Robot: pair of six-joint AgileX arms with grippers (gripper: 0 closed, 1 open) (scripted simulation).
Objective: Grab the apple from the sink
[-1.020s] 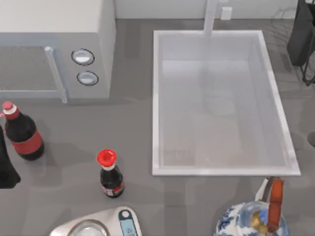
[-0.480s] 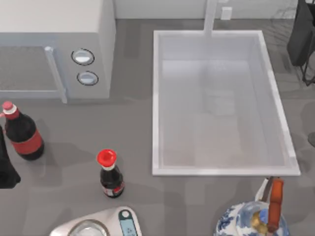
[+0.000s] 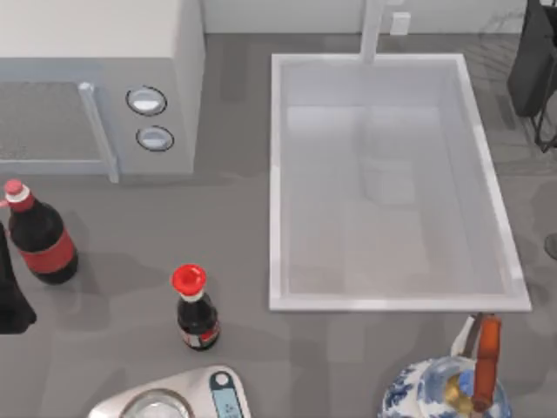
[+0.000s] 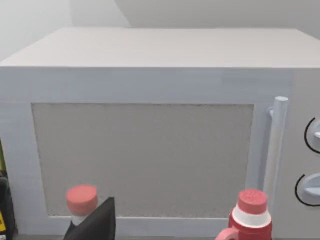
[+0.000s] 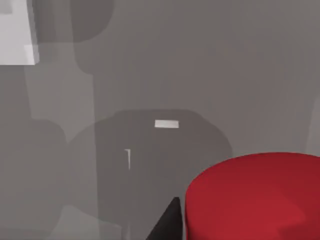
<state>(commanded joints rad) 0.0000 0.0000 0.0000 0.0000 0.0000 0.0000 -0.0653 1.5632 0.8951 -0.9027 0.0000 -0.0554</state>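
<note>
Both arms parked as before — apple (image 5: 255, 197) at right wrist | sink (image 3: 278, 183) unchanged

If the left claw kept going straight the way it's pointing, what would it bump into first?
Probably the bottle with the pale red cap, standing just past the left claw. Behind it is the microwave door. How near the bottle is, I can't tell for sure.
</note>
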